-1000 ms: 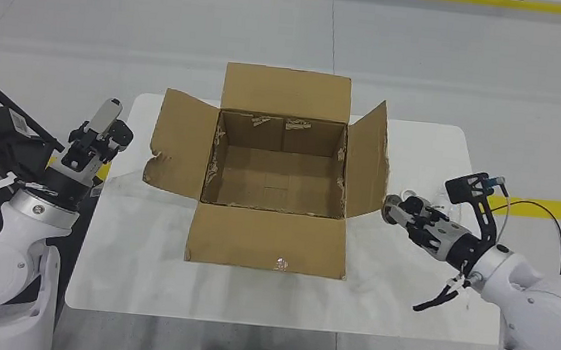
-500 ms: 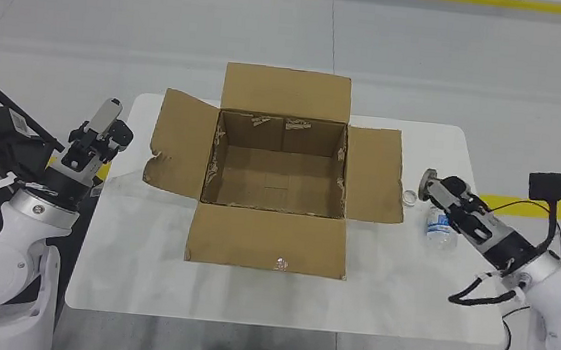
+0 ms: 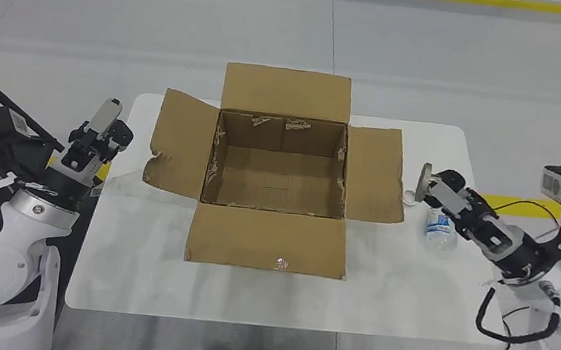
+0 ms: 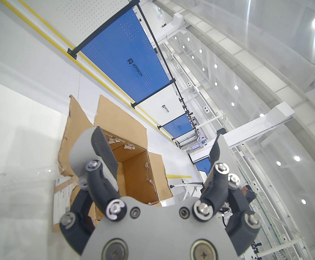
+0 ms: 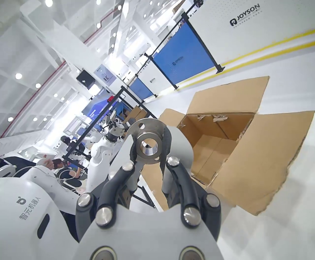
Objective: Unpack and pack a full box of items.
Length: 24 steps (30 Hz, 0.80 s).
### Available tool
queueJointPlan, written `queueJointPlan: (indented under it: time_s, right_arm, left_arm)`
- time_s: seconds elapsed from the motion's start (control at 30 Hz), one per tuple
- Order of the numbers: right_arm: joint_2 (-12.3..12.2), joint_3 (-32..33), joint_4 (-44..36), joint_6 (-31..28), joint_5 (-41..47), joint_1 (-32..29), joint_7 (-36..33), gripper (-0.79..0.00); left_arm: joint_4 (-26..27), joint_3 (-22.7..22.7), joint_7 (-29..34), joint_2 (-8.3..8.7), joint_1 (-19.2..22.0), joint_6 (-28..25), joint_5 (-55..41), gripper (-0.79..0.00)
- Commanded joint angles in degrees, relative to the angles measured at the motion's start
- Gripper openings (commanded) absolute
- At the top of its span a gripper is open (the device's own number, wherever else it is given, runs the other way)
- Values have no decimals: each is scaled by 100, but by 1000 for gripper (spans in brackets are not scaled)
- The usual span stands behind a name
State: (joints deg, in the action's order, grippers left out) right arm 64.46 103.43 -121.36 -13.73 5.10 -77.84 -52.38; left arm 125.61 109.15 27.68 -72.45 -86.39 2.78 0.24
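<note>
Since a second ago, my right fingers (image 5: 178, 145) have pulled back from the box (image 3: 270, 239) toward the edge of the counter (image 3: 152, 264). The side flap (image 3: 375, 173) that stood up next to them now lies flat. They are shut tight on a shiny metal ring (image 5: 150, 126) with a round hole in the middle and a flat plate behind it. It is up in the air, just beside the flap and outside the box. A small clear bottle (image 3: 440, 227) sits on the counter next to my arm. The box looks bare inside, so I think nothing has been put in yet. My left fingers (image 4: 103, 147) are spread wide with nothing in them, and they have stayed by the other side of the box.
</note>
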Motion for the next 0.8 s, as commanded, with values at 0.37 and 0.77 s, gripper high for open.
queueJointPlan:
  time_s: [0.37, 0.77]
  right_arm:
    - [125, -3438, 543, 1246, -3625, 2011, 248, -785]
    - [758, -5932, 2439, 2092, -4604, 3978, 608, -785]
  left_arm:
    - [0, 0, 0, 0, 0, 0, 0, 0]
    - [0, 0, 0, 0, 0, 0, 0, 0]
